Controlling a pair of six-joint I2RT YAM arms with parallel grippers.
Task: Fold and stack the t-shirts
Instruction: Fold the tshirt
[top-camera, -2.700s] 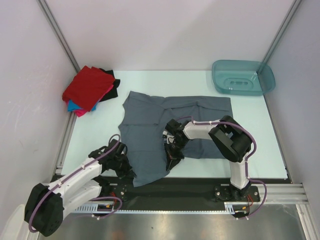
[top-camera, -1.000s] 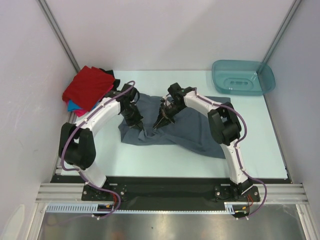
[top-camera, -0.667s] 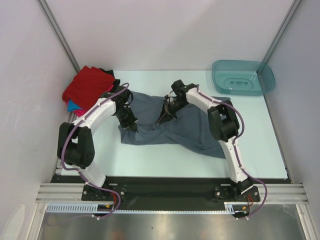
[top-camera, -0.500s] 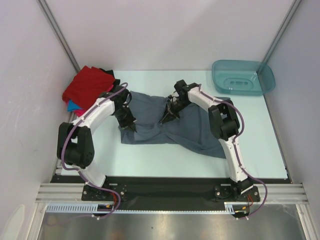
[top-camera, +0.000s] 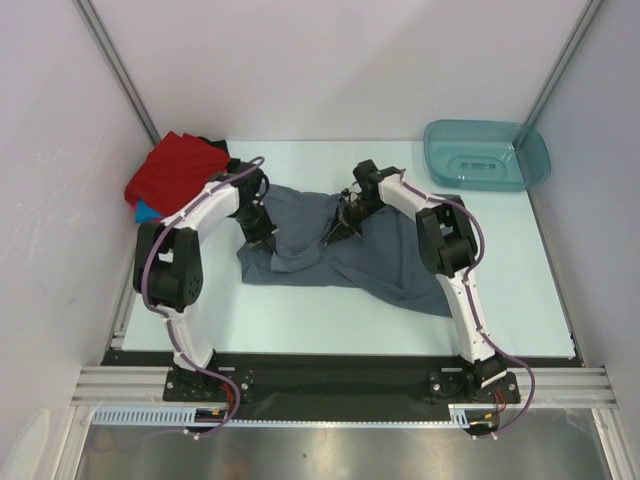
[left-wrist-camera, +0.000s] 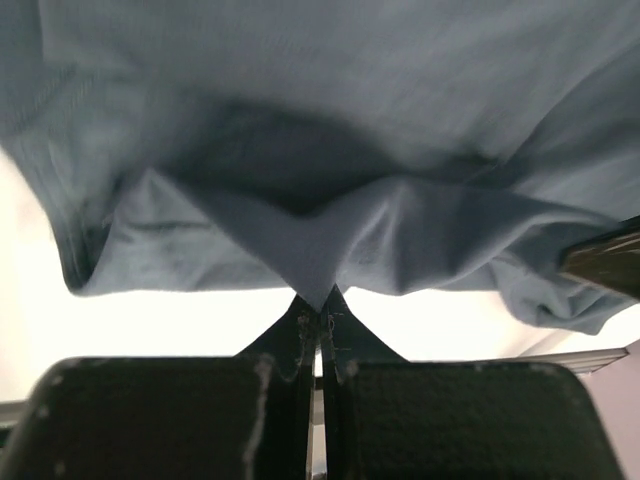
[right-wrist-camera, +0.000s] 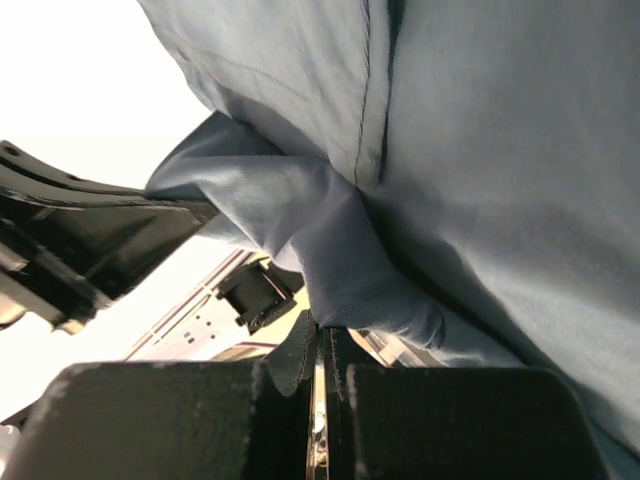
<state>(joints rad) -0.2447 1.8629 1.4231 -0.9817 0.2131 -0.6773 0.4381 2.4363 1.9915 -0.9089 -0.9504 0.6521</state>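
A loose t-shirt (top-camera: 380, 262) lies across the middle of the table (top-camera: 300, 320). From it, a pile of t-shirts (top-camera: 178, 172) sits at ten o'clock in the far left corner, and a tub (top-camera: 487, 155) at two o'clock in the far right corner.

The slate grey-blue t-shirt (top-camera: 340, 260) lies in the middle of the bench (top-camera: 300, 315). Nearer than it, a bare strip of bench runs open across the full width. Left of it, the left arm (top-camera: 200, 212) and the stack of folded t-shirts (top-camera: 175, 172) crowd the far corner. On its right the right arm (top-camera: 447, 245) arches over its edge; beyond, the teal tub (top-camera: 487, 155) blocks the corner.
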